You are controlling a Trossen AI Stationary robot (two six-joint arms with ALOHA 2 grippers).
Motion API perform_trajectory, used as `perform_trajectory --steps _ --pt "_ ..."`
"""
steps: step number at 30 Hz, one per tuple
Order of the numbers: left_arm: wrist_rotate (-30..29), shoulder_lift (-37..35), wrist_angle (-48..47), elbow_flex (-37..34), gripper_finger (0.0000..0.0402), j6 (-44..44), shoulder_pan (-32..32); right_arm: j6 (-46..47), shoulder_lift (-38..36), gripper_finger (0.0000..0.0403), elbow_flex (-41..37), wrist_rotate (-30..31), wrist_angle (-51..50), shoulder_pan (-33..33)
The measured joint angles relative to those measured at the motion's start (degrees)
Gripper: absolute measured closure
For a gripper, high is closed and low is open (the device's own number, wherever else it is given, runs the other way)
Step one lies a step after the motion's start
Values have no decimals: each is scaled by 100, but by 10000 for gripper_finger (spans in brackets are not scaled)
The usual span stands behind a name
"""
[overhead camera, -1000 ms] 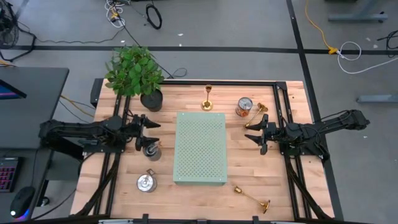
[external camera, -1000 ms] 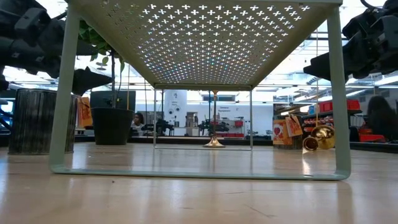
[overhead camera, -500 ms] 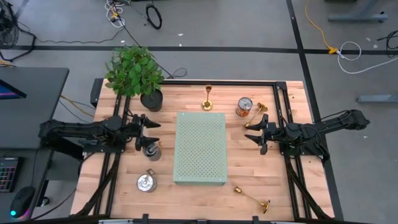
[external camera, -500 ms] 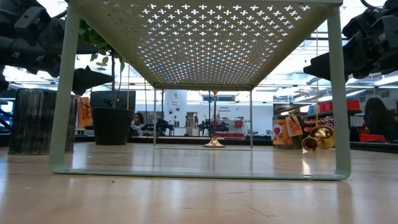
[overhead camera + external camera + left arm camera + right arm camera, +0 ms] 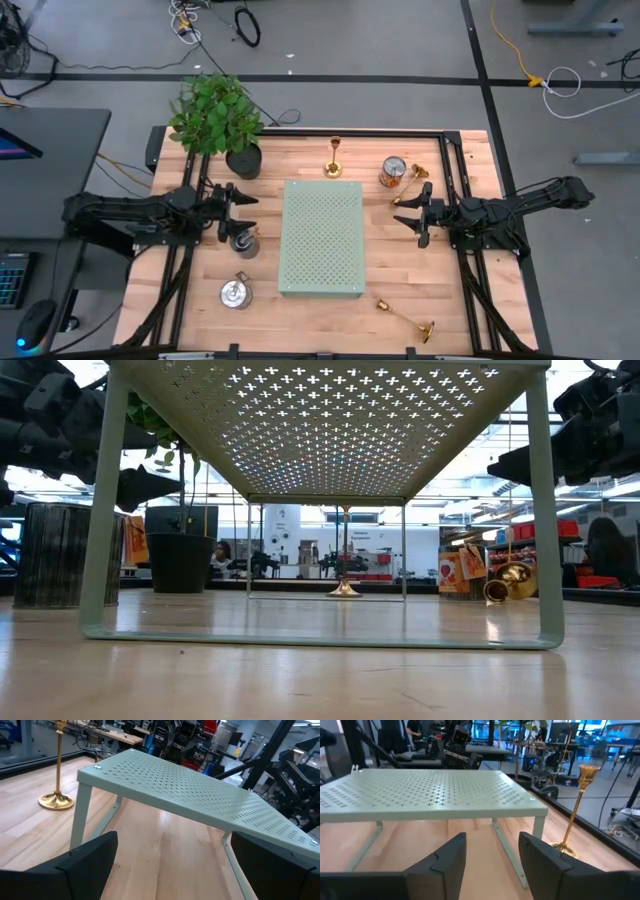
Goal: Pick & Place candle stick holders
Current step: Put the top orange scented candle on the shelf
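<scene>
Three brass candlestick holders show. One stands upright on its round base (image 5: 333,160) at the table's far edge; it also shows in the low view (image 5: 344,588), the left wrist view (image 5: 57,770) and the right wrist view (image 5: 572,815). One lies on its side (image 5: 410,185) beside a can, its cup toward the low view (image 5: 510,582). One lies on its side (image 5: 405,318) near the table's front right. My left gripper (image 5: 250,215) is open and empty left of the green perforated rack (image 5: 320,238). My right gripper (image 5: 408,220) is open and empty right of the rack, just near of the lying holder.
A potted plant (image 5: 215,115) stands at the far left. A printed can (image 5: 393,172) stands at the far right. Two metal tins sit at the left, one (image 5: 242,240) just below my left gripper and one (image 5: 235,293) nearer the front. The rack stands on thin legs at the middle.
</scene>
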Motion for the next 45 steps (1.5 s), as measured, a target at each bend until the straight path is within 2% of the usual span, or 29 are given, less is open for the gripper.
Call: perform_trajectory --steps 4,8,11,13,16,19,25,27,31,34,36,38,45 --pt "-59 0 2 2 3 0 0 660 0 218 0 1 375 0" --pt "-59 0 18 0 3 -20 0 1515 -2 218 0 943 1030 -29" --pt "-58 0 22 0 3 -22 0 1536 -2 218 0 1585 1631 -31" --pt "-57 0 26 0 3 -24 0 1415 -2 218 0 1759 2072 -31" --pt "-57 0 27 2 3 -24 0 1290 -2 218 0 1700 2447 -28" --pt "-56 0 28 2 3 -24 0 1365 -2 218 0 1481 2403 -28" --pt "-56 0 31 0 3 -24 0 2578 2 218 0 471 2410 -26" --pt "-58 0 31 0 3 -24 0 2721 2 218 0 293 2414 -26" --pt "-59 0 31 0 3 -25 0 2786 2 218 0 1000 2780 -39" --pt "-56 0 31 0 3 -26 0 2415 10 218 214 1090 2914 -98" --pt "-56 0 31 0 3 -33 0 2156 43 218 654 1041 2517 -154" --pt "-57 0 31 1 3 -24 0 2041 62 218 1266 1007 1592 -203" --pt "-98 -1 32 1 3 -12 0 2092 712 218 4000 1469 -3304 -676"
